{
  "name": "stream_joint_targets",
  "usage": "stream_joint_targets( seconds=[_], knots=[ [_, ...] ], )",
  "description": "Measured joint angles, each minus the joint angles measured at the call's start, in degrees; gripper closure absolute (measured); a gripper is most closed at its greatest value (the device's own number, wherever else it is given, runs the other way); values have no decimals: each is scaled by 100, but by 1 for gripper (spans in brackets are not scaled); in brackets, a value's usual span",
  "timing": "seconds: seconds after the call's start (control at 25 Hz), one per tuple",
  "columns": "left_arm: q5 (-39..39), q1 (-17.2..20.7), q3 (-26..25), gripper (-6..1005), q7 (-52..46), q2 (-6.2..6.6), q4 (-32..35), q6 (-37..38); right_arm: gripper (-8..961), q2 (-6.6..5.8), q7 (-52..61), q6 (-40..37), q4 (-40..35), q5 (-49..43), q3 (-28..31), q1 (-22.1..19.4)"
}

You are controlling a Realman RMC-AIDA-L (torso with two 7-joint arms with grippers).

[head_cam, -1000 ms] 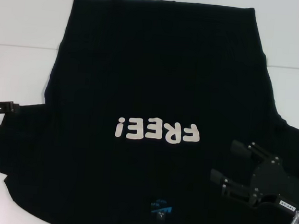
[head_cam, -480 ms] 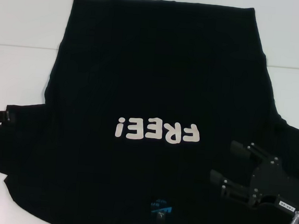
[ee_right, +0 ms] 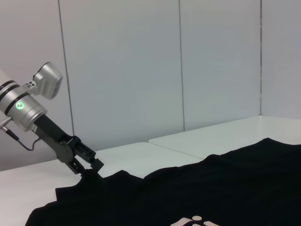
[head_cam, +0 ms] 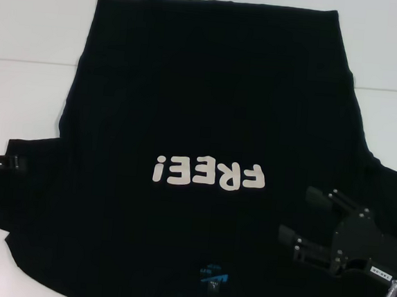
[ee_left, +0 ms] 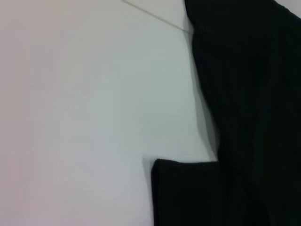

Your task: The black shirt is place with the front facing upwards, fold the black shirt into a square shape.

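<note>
Left gripper [head_cam: 13, 163] at the left edge of the head view, held low, fingertips pointing inward; its finger spacing is too small to judge. Right gripper [head_cam: 302, 217] at lower right, its two fingers [head_cam: 319, 198] spread apart, pointing inward.

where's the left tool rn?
Head view: left tool sits low at the far left, at the black shirt's left sleeve edge.

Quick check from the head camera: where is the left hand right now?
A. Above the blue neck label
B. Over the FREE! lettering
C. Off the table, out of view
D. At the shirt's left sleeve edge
D: the left hand sits at the left sleeve edge of the large black cloth T-shirt, far from the cream lettering.
</note>
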Motion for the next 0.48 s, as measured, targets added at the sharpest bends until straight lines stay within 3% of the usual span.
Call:
stream_joint_targets(
  seconds=[0.48],
  knots=[
    [41,-15,176,110,-148,-26,91,46,22,0,0,-31,0,0,8,0]
  ],
)
